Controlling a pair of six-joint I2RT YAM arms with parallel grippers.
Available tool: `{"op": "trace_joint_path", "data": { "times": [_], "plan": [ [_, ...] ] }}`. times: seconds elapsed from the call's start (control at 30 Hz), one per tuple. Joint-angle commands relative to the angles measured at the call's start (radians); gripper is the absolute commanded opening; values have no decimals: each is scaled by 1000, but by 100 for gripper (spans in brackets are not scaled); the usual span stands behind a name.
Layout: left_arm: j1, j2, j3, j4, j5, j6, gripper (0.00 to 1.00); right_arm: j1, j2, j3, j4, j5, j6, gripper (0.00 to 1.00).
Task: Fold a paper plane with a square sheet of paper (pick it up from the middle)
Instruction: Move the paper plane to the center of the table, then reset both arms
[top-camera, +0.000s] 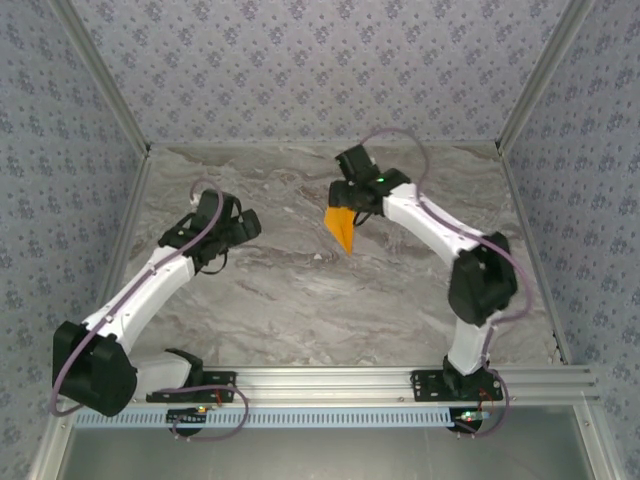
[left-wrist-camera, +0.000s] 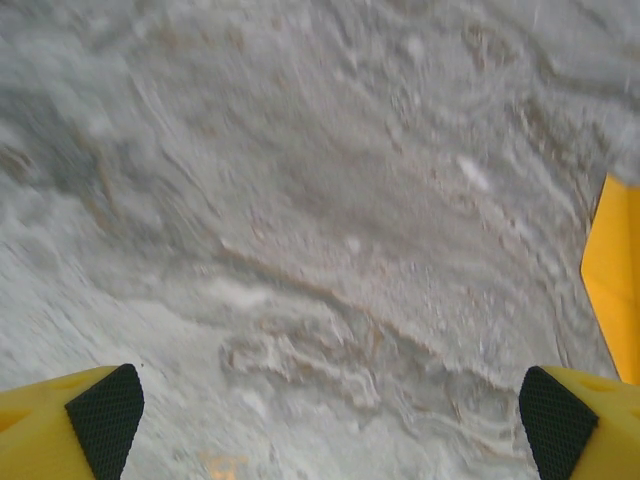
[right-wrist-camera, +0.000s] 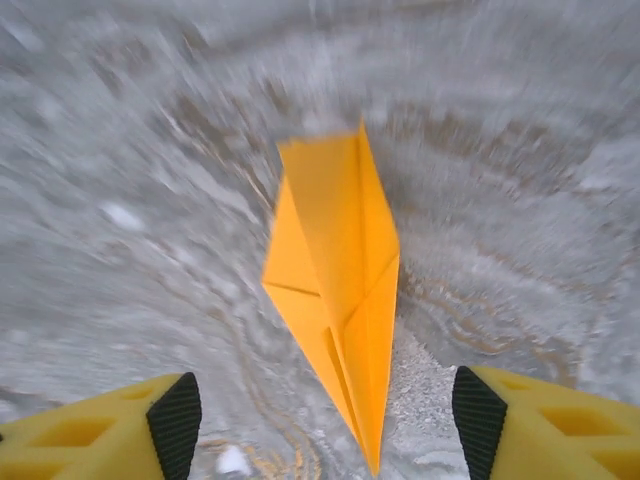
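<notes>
The square sheet of paper is folded into a slim bright-orange paper plane (right-wrist-camera: 340, 300) with a centre crease. Its point lies toward the camera, between the fingers of my right gripper (right-wrist-camera: 326, 425). That gripper is open, and both black pads (right-wrist-camera: 176, 420) stand well clear of the paper. From above, the paper plane (top-camera: 343, 228) sits just in front of my right gripper (top-camera: 352, 205), point toward the near edge. I cannot tell whether it rests on the table. To the left, my left gripper (top-camera: 238, 228) is open and holds nothing. An orange edge of the plane (left-wrist-camera: 615, 280) shows at the right.
The grey marbled table (top-camera: 300, 300) is walled by patterned panels (top-camera: 300, 60) at the back and sides. A metal rail (top-camera: 330, 380) carrying both arm bases runs along the near edge. Bare marble (left-wrist-camera: 330, 250) lies under my left gripper (left-wrist-camera: 330, 420).
</notes>
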Motion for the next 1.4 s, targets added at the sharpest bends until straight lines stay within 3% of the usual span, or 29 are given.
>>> {"op": "trace_joint_path", "data": {
  "times": [0.0,0.07,0.1,0.13,0.37,0.53,0.73,0.83,1.03,1.2,1.37],
  "plan": [
    [38,-40,50,-48,-112,91,99,-45,-143,-79,6,93,-21,80],
    [62,-58,40,-22,-155,128,99,-81,-233,-164,53,153,-42,88],
    [77,-71,24,0,-180,145,99,-104,-276,-215,74,197,-49,98],
    [94,-86,-1,29,-202,166,99,-131,-332,-273,105,232,-61,100],
    [221,-210,-260,280,-367,227,99,-361,-606,-710,392,372,-151,100],
    [274,-265,-499,622,-418,345,99,-473,-691,-1024,723,397,-254,100],
    [367,-164,-580,809,-266,456,99,-536,-620,-1185,969,337,-361,100],
    [392,-93,-632,989,-165,499,99,-554,-575,-1245,1130,236,-412,100],
    [410,42,-661,1241,11,559,99,-566,-471,-1255,1290,83,-514,100],
    [410,115,-655,1326,112,594,99,-610,-385,-1268,1416,-14,-501,100],
    [412,189,-651,1389,135,605,99,-615,-311,-1266,1482,-59,-510,100]
  ]
}}
